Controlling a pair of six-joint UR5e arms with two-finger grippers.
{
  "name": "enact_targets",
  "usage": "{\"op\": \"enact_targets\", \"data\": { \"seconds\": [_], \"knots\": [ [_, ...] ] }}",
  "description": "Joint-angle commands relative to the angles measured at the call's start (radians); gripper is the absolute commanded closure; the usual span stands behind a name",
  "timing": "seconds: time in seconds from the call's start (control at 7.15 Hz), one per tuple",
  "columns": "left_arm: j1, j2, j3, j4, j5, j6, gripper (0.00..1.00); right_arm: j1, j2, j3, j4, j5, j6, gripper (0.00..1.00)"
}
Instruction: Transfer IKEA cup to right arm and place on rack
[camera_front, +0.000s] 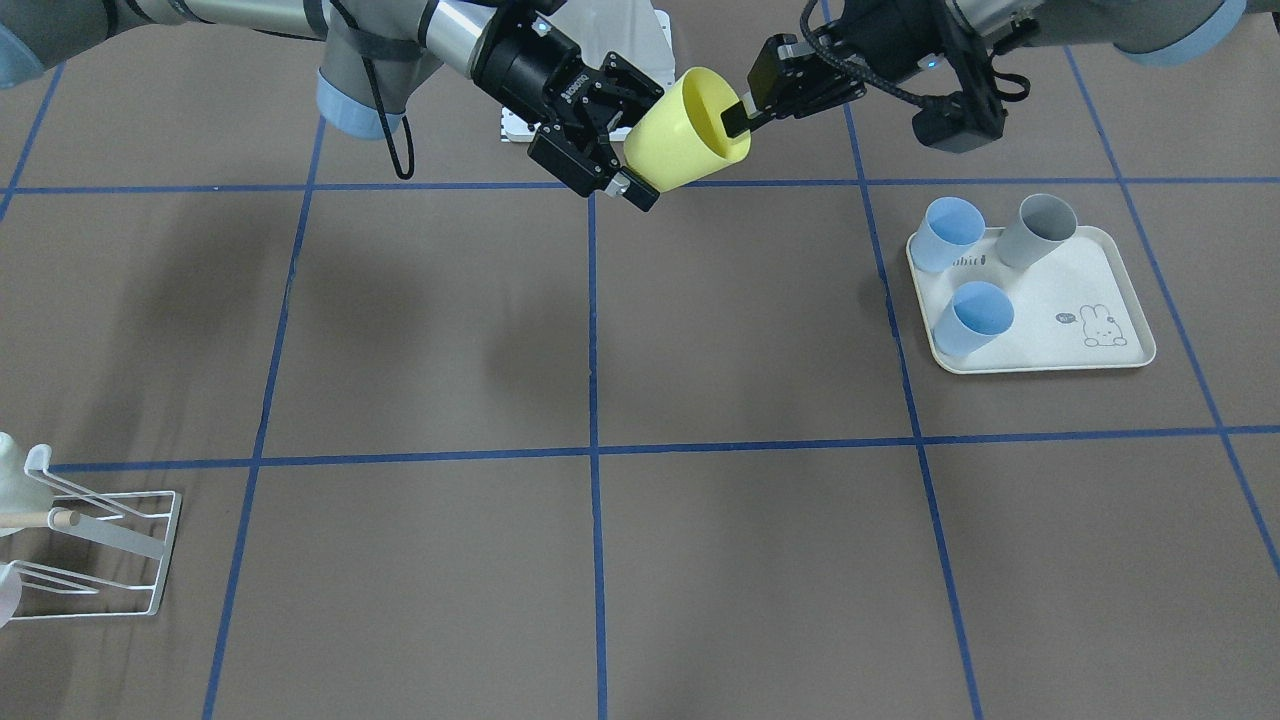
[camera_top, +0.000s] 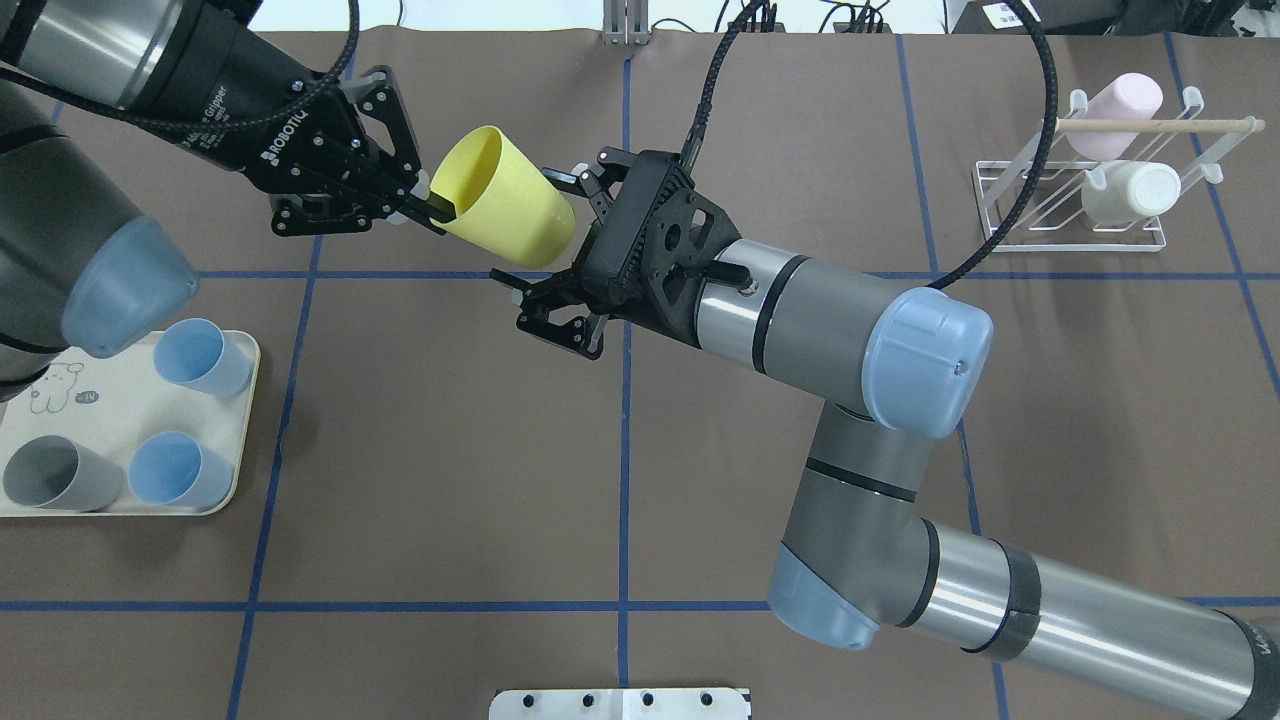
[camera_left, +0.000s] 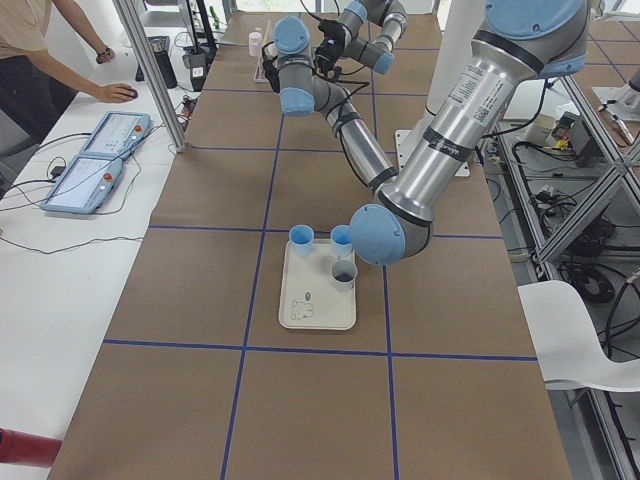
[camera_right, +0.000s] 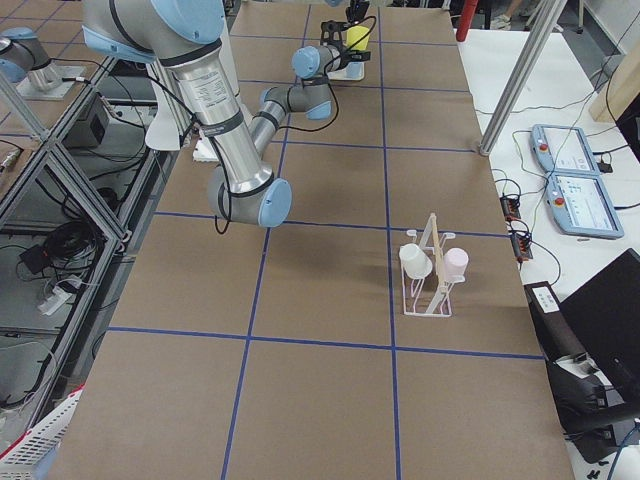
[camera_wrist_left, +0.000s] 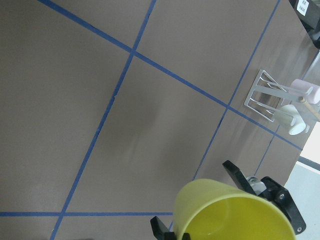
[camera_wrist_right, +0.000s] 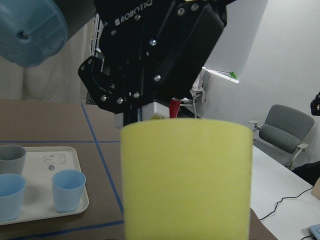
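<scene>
Overhead exterior shot: smooth pale-yellow tapered plastic cup (camera_top: 505, 205) hangs tipped on its side in mid-air between both arms, well apart from the white wire rack (camera_top: 1200, 124); its base end is partly hidden by the right gripper (camera_top: 535, 230), so contact there is hard to call; that pincer's spread wide around the base; left gripper (camera_top: 432, 207) pinches the rim.

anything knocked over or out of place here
Nothing stands out. The yellow cup is tilted only because the left gripper holds its rim in mid-air; the right gripper has jaws open around its base. The cups on the tray stand upright.
</scene>
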Motion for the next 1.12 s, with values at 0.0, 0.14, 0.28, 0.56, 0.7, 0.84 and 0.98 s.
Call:
{"op": "enact_targets", "data": {
  "seconds": [0.0, 0.14, 0.28, 0.56, 0.7, 0.84, 0.98],
  "knots": [
    [0.002, -0.001, 0.002, 0.000, 0.000, 0.000, 1.00, -0.006, 0.000, 0.002, 0.000, -0.012, -0.023, 0.18],
    [0.003, 0.000, 0.003, 0.000, 0.000, 0.000, 1.00, -0.008, 0.000, 0.003, 0.000, -0.017, -0.024, 0.18],
    [0.006, -0.001, 0.003, 0.000, 0.000, 0.000, 1.00, -0.009, -0.001, 0.002, 0.000, -0.020, -0.025, 0.19],
    [0.006, -0.001, 0.003, 0.000, 0.000, 0.000, 0.93, -0.016, -0.018, 0.003, -0.002, -0.061, -0.025, 0.45],
    [0.006, -0.001, 0.003, 0.000, 0.000, 0.002, 0.36, -0.029, -0.020, 0.003, -0.002, -0.096, -0.025, 0.52],
    [0.006, -0.013, 0.003, -0.002, 0.000, 0.006, 0.00, -0.032, -0.020, 0.002, -0.002, -0.100, -0.025, 0.54],
    [0.006, -0.014, 0.003, -0.002, 0.000, 0.009, 0.00, -0.033, -0.021, 0.003, -0.002, -0.100, -0.025, 0.55]
  ]
}}
